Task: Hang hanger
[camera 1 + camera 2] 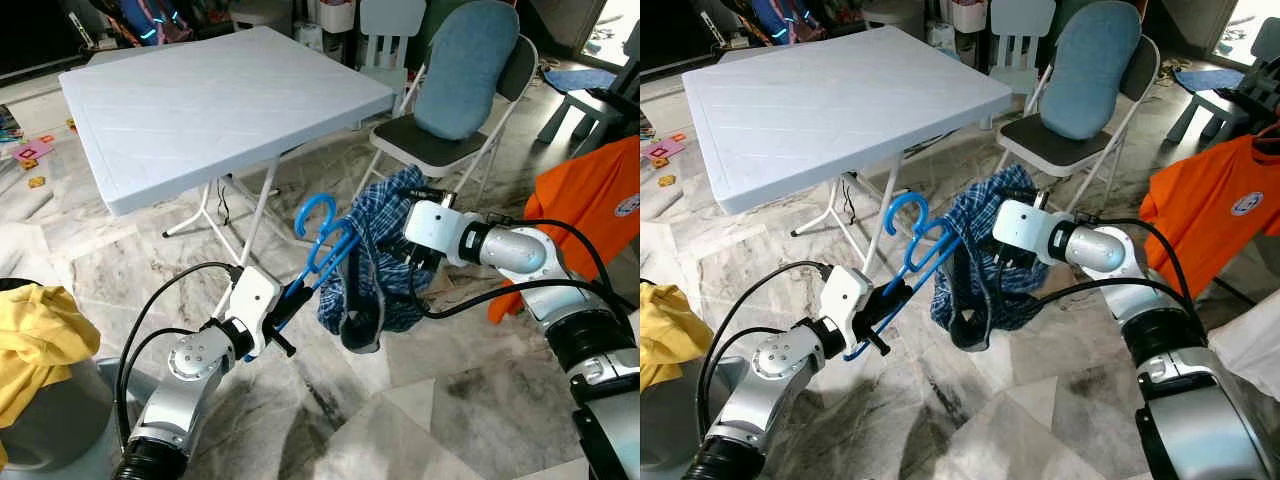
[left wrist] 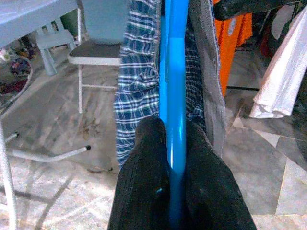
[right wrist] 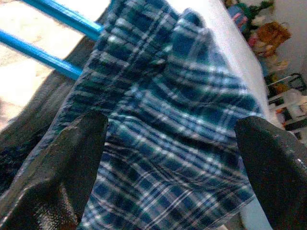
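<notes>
A blue plastic hanger (image 1: 322,243) slants up over the marble floor, its hook (image 1: 314,213) near the table leg. My left gripper (image 1: 287,303) is shut on the hanger's lower end; in the left wrist view the black fingers (image 2: 144,182) pinch the blue bar (image 2: 175,72). A blue plaid shirt (image 1: 385,235) with a dark lining hangs bunched over the hanger's far end. My right gripper (image 3: 168,158) is open right against the plaid shirt (image 3: 163,120), one finger (image 3: 62,177) on each side of the cloth, at the shirt's right side (image 1: 418,258).
A white folding table (image 1: 200,100) stands to the left behind the hanger. A folding chair with a blue cushion (image 1: 460,80) is behind the shirt. An orange shirt (image 1: 595,200) hangs at right, a white garment (image 1: 1252,345) below it. Yellow cloth (image 1: 35,335) lies in a grey bin at lower left.
</notes>
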Available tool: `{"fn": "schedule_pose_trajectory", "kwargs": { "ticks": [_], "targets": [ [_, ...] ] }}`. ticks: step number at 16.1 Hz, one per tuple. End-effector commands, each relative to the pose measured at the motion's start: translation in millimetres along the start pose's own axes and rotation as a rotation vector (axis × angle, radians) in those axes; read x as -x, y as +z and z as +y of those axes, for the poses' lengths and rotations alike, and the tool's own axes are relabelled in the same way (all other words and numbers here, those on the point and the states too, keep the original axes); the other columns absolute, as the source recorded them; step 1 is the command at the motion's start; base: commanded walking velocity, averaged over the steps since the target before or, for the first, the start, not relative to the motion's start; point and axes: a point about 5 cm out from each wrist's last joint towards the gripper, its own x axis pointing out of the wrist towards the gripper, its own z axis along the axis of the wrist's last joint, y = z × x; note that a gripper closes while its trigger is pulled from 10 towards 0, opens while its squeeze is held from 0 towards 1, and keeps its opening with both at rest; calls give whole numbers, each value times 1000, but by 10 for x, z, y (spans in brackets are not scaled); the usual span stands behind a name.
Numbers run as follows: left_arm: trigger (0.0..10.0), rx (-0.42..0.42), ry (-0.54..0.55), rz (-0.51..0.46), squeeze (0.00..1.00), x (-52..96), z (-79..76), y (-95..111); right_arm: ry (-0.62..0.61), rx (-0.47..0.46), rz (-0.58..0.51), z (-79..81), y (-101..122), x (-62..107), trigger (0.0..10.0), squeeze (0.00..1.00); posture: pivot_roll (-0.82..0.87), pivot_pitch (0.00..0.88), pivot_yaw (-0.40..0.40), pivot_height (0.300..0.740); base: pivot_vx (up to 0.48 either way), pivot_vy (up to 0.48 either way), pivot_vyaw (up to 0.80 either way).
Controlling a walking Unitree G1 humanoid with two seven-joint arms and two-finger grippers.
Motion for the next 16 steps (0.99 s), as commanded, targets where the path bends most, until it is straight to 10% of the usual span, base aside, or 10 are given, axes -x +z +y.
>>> {"fn": "schedule_pose_trajectory", "kwargs": {
  "ticks": [1,3,7,10,11,12,16],
  "targets": [
    [0,11,46,-7,0,9,79,21,-3,12,18,-93,18,4,10000,1000,-175,18,14,740,0,0,0],
    [0,20,61,-10,0,6,96,26,-34,-49,27,-112,3,-6,10000,1000,-174,15,12,740,0,0,0],
    [0,34,91,-27,0,-21,115,58,-132,-635,28,167,-79,-161,10000,1000,-169,12,13,740,0,0,0],
    [0,39,100,-42,0,-37,136,86,-217,-780,23,285,-115,-186,10000,1000,-171,10,21,740,0,0,0],
    [0,41,110,-54,0,-44,151,106,-250,-802,14,280,-110,-186,10000,875,-171,9,22,740,0,0,0],
    [0,44,133,-75,0,-56,177,140,-310,-854,2,265,-89,-182,10000,67,-171,8,22,740,0,0,0],
    [0,42,162,-107,0,-68,190,197,-331,-900,-81,242,113,-233,10000,0,-170,12,14,740,0,0,0]
  ]
}}
